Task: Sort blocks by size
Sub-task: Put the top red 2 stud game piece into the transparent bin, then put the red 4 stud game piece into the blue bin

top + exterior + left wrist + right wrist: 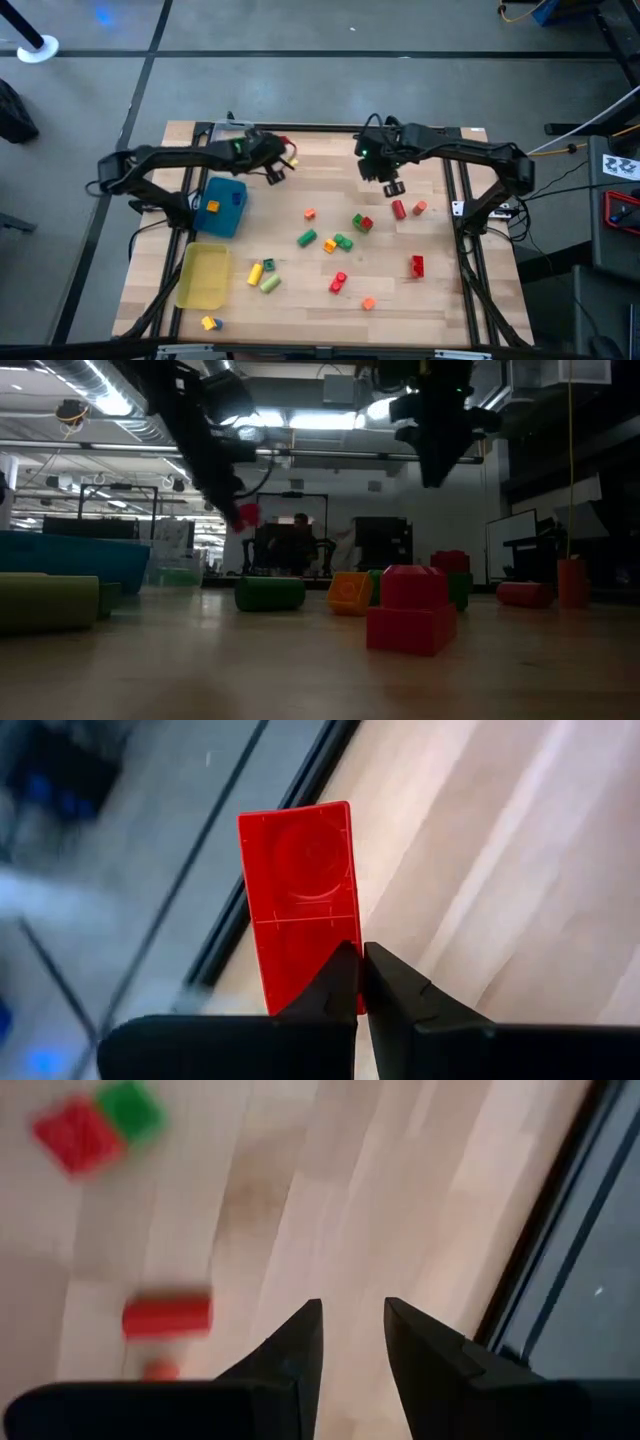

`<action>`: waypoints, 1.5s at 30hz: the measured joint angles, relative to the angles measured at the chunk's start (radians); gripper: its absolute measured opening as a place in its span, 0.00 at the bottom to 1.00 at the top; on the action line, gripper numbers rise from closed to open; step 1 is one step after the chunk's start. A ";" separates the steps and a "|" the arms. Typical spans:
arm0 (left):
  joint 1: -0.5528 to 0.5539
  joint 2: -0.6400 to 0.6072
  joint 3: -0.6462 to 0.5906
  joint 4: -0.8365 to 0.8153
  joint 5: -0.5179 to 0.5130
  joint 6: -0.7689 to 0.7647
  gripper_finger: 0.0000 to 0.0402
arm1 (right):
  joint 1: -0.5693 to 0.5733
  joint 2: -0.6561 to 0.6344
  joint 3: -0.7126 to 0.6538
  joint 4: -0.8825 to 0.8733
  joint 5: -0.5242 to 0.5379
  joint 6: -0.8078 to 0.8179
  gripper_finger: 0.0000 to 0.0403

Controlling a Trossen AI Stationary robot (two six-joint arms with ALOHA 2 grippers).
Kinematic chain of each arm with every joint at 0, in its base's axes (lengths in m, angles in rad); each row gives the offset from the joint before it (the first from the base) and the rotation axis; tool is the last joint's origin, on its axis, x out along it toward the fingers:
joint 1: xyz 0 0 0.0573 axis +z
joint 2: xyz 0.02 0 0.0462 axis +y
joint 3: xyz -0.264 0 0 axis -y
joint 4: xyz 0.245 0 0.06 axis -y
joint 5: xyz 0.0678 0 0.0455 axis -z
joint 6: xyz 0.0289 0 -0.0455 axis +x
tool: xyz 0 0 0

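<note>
My left gripper is near the table's far edge, by the clear tray. It is shut on a red brick, which shows lifted above the table in the low view. My right gripper is open and empty, and hangs above the table near a red cylinder. Loose blocks lie on the wood: a green cylinder, a red and green pair, a red brick and several more. My left gripper pinches the red brick between its two fingers at one short end, close to a corner. The brick sticks out beyond the fingertips, its flat face with a moulded circle toward the wrist camera. It is lifted clear of the table.
A blue tray holding an orange block and a yellow tray lie at the table's left. A yellow and blue block lies near the front edge. Bare wood lies between the two grippers.
</note>
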 joint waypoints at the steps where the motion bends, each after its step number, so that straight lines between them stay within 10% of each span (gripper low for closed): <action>1: 0.020 -0.016 0.000 -0.038 0.000 -0.029 0.00 | 0.000 -0.006 -0.012 -0.010 0.016 -0.003 0.27; 13: 0.193 -0.048 0.000 -0.389 0.001 -0.233 0.00 | 0.001 -0.117 -0.280 0.091 0.043 0.039 0.27; 30: 0.269 -0.047 0.000 -0.375 -0.002 -0.296 0.30 | 0.001 -0.117 -0.417 0.189 0.024 0.053 0.27; 45: 0.266 -0.046 -0.001 -0.373 0.000 -0.331 0.30 | 0.001 -0.116 -0.417 0.409 -0.104 0.005 0.27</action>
